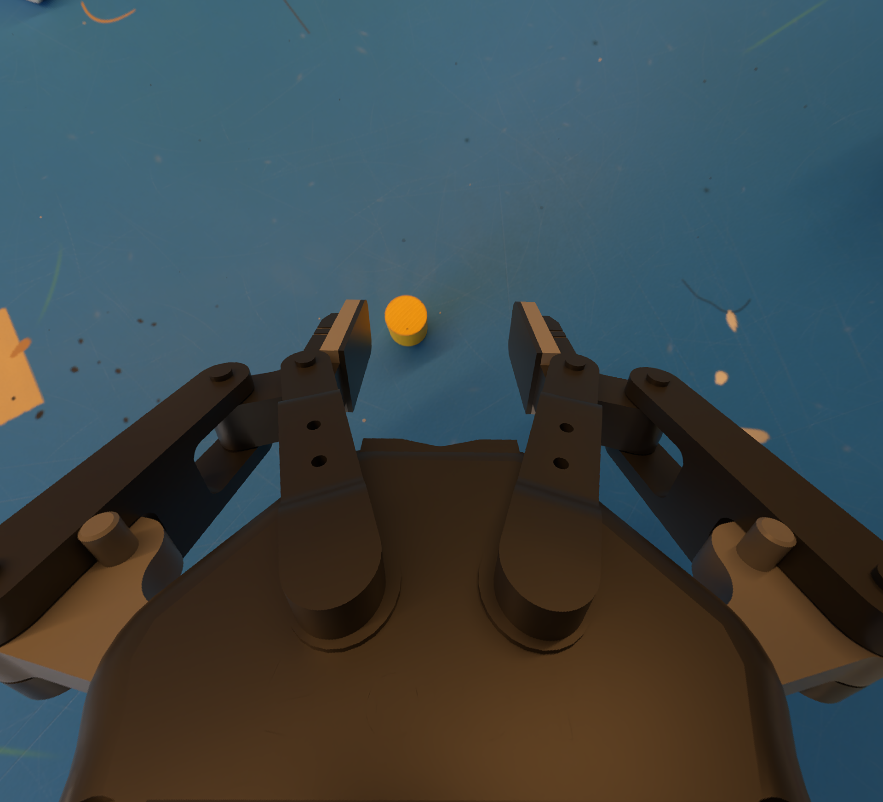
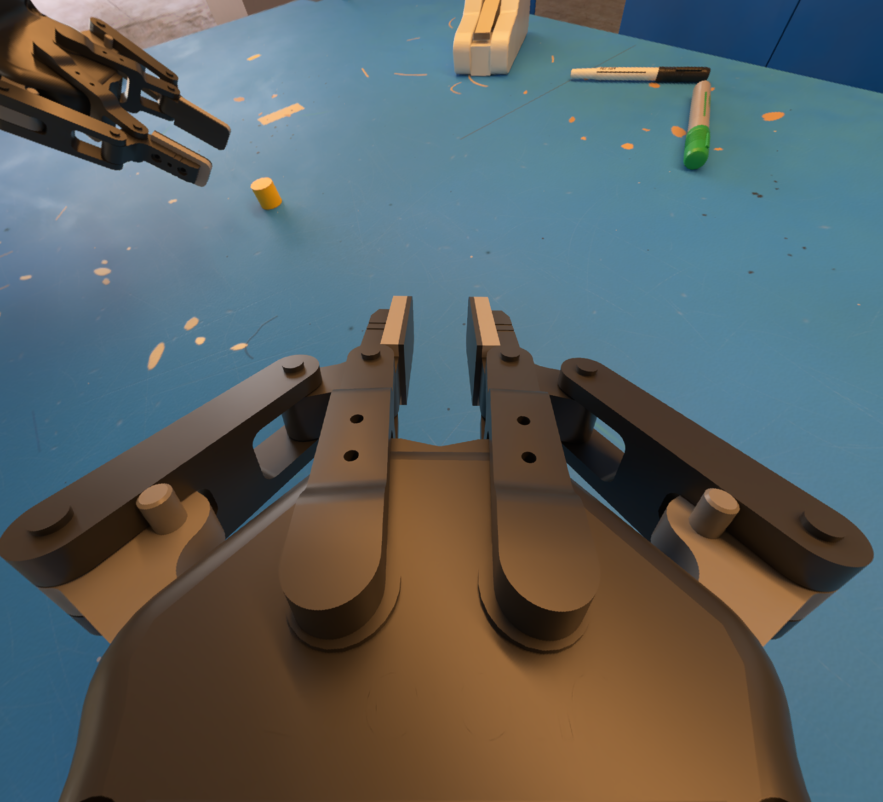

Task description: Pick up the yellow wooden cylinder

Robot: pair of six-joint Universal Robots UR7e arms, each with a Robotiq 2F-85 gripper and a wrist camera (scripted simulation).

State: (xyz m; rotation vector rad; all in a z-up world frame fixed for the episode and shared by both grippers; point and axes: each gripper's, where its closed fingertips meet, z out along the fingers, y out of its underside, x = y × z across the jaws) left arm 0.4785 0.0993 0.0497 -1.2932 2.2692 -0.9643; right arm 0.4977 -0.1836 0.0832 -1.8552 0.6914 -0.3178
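A: Where's the yellow wooden cylinder (image 1: 405,319)?

B: Upright on the blue tabletop (image 1: 525,133), below the left gripper (image 1: 438,308), whose fingers are spread wide w/ nothing held. Cyl sits closer to one pad (image 1: 357,339) than the other.

A: Right gripper (image 2: 439,308)?

B: Well apart from it, fingers parted a bit, empty. Markers and the white holder lie far off.

A: Approach?

B: I'd shift sideways to center the cyl btwn pads, drop straight down, close on the curved side. Off-center, it'd prob tip.
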